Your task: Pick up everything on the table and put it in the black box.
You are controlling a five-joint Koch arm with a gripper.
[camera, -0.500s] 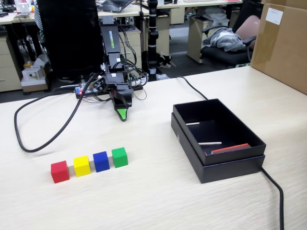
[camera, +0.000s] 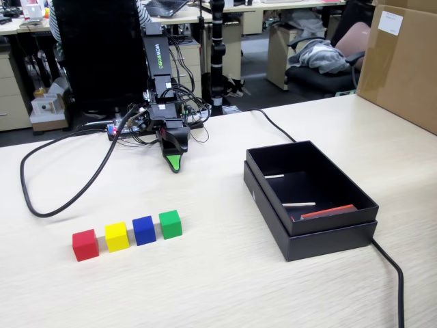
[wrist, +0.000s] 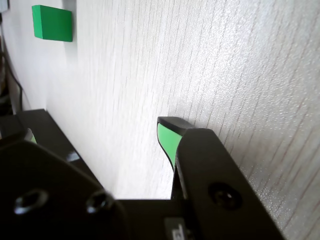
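Four small cubes stand in a row on the table [camera: 225,287] at the front left of the fixed view: red [camera: 85,244], yellow [camera: 117,236], blue [camera: 144,230] and green [camera: 170,224]. The wrist view shows only the green cube [wrist: 52,23], at its top left. My gripper [camera: 175,164] points down at the table behind the row, well apart from the cubes. Its green-padded jaws stand apart in the wrist view [wrist: 97,132], bare tabletop between them, holding nothing. The black box [camera: 311,236] sits open to the right.
Two thin white strips and a flat red piece lie inside the box. A thick black cable [camera: 41,205] loops over the table's left, and another [camera: 392,273] runs past the box's right corner. A big brown carton [camera: 399,61] stands at the far right.
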